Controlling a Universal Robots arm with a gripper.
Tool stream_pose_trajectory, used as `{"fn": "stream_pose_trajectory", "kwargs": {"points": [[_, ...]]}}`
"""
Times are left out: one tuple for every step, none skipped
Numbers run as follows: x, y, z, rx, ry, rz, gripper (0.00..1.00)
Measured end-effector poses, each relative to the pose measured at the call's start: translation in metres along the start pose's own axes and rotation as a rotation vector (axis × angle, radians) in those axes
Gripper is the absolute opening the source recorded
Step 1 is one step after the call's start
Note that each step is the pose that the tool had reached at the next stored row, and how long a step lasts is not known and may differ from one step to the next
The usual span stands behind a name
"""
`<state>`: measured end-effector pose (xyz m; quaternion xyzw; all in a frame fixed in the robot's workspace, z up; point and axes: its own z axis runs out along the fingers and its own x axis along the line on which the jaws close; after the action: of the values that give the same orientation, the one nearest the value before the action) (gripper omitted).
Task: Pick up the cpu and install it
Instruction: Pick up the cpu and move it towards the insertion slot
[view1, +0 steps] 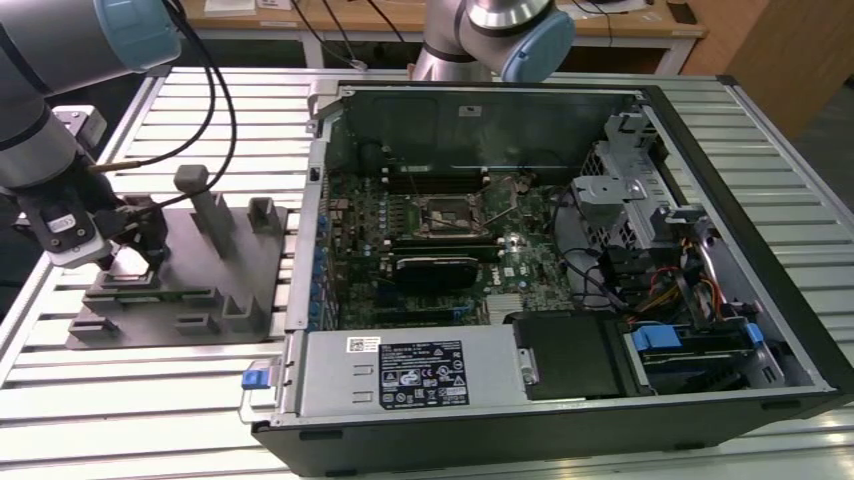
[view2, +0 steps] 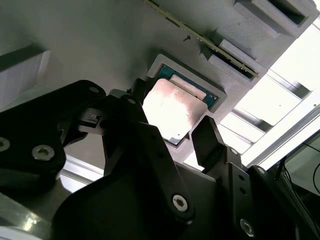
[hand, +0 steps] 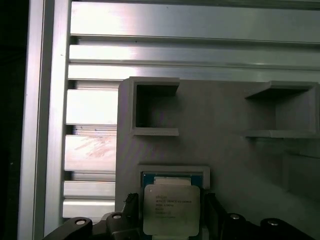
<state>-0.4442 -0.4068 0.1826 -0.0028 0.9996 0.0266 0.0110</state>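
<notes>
**Operator:** Where does the cpu lie?

**Technician:** The cpu (hand: 171, 207) lies flat, pale metal top upward, in a shallow square recess of the grey fixture (view1: 174, 218). The fixture rests on the slatted counter (view1: 160, 390), to the exterior view's left of the open computer case (view1: 694, 330).

**Operator:** Where is the tool relative to it?

**Technician:** The tool (view2: 171, 111) is lowered directly over that recess. Its black fingers (view2: 207, 135) stand at two opposite sides of the cpu, so the chip lies between them, roughly centred.

**Operator:** What is the tool's state?

**Technician:** The jaws are spread. In the first wrist view a narrow dark gap shows between each finger and the nearest edge of the cpu, and the chip sits within the recess frame. The tool grips nothing.

**Operator:** Where is the socket?

**Technician:** The black framed socket (view1: 447, 212) sits on the motherboard inside the case, well apart from both the tool and the cpu.
</notes>
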Motion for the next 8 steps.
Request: {"fn": "stream_pose_trajectory", "kwargs": {"points": [[0.0, 0.0, 0.0, 0.0, 0.0, 0.0, 0.63], [0.0, 0.0, -0.0001, 0.0001, 0.0001, 0.0, 0.57], [0.0, 0.0, -0.0001, 0.0001, 0.0002, 0.0, 0.57], [0.0, 0.0, 0.0, 0.0001, 0.0001, 0.0, 0.54], [0.0, 0.0, -0.0001, 0.0, 0.0001, 0.0, 0.54], [0.0, 0.0, 0.0, 0.0, 0.0, 0.0, 0.54], [0.0, 0.0, 0.0, 0.0, 0.0, 0.0, 0.54], [0.0, 0.0, 0.0, 0.0, 0.0001, 0.0, 0.54]]}}
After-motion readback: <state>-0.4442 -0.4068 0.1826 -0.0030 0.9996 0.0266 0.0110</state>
